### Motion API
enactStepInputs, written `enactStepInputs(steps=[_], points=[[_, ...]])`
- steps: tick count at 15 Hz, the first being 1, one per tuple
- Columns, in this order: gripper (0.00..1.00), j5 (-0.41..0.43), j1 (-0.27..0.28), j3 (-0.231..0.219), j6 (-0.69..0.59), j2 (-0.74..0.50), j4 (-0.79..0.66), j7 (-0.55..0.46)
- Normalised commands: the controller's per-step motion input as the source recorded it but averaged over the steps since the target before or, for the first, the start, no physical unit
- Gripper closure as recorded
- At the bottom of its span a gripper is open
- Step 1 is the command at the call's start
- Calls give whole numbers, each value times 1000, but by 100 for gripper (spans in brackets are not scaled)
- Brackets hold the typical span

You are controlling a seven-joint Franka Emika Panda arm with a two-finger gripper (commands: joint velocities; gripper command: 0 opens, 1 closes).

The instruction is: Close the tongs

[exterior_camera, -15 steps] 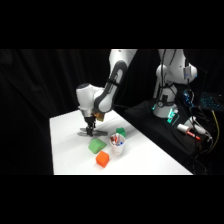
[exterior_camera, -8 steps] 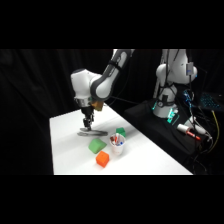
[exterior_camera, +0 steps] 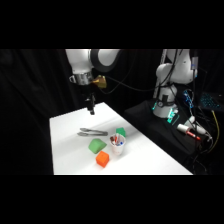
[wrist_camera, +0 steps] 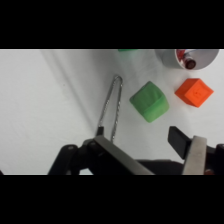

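The tongs (exterior_camera: 92, 132) lie flat on the white table (exterior_camera: 65, 150), their two thin metal arms close together and nearly parallel. In the wrist view the tongs (wrist_camera: 112, 107) run up from the fingers, joined at the far end. My gripper (exterior_camera: 90, 108) hangs well above the table, up and behind the tongs, touching nothing. From the wrist, the gripper (wrist_camera: 137, 135) is open, with an arm of the tongs showing between its fingers, near the left one.
A green block (exterior_camera: 96, 145) and an orange block (exterior_camera: 102, 159) sit just in front of the tongs. A small white cup with pens (exterior_camera: 117, 145) stands to their right, with another green block (exterior_camera: 120, 132) behind it. The arm's base (exterior_camera: 167, 97) stands at the upper right.
The gripper has lifted off the tongs and risen up and away from the table. The tongs stay lying on the table.
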Motion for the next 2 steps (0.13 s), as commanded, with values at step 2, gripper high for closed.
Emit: enactStepInputs(steps=[2], points=[[0, -4, -34, 90, -296, -310, 7, -281]])
